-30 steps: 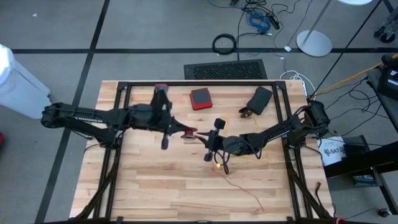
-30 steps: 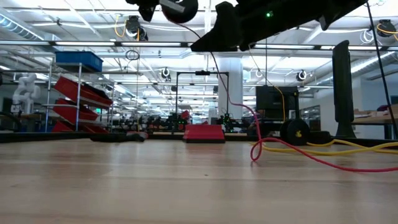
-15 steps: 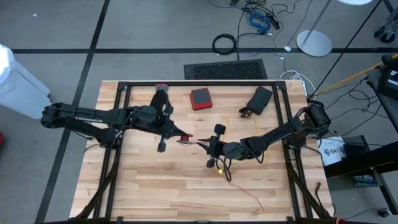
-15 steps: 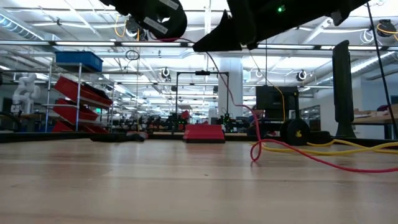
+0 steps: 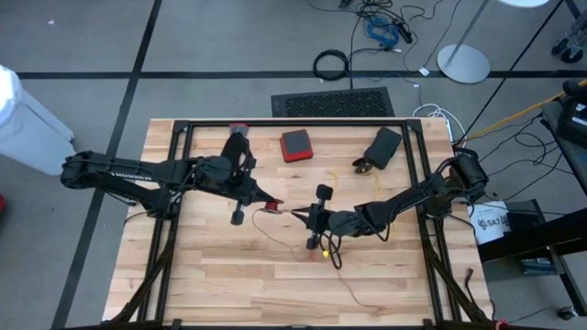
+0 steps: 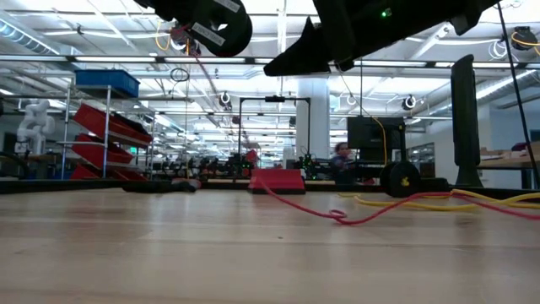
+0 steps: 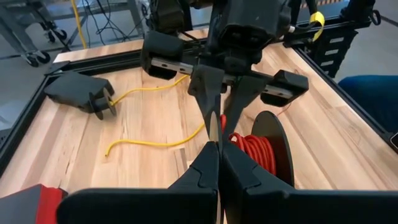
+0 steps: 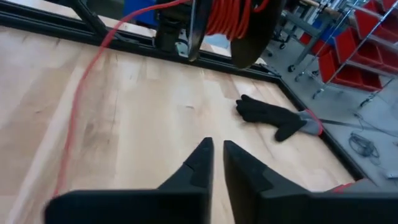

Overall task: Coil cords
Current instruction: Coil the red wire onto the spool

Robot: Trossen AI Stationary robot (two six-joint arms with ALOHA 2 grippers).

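Red cord, spool up in the air

Red thin cord [image 6: 337,215] trailing loose across the wooden bench [image 5: 220,284], running up to a black spool wound with red cord [image 7: 258,146]. Left hand [image 7: 217,165] clenched tight near that spool. Right hand [image 8: 216,162] mid-bench, fingers nearly together, grasping nothing visible. Yellow cord [image 7: 149,140] lying flat beyond.

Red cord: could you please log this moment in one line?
left gripper: shut on reel | right gripper: slightly open, empty | red cord: trails from reel onto table

A red box [image 5: 295,145] and black glove [image 8: 273,114] lie on the table [image 5: 220,275].
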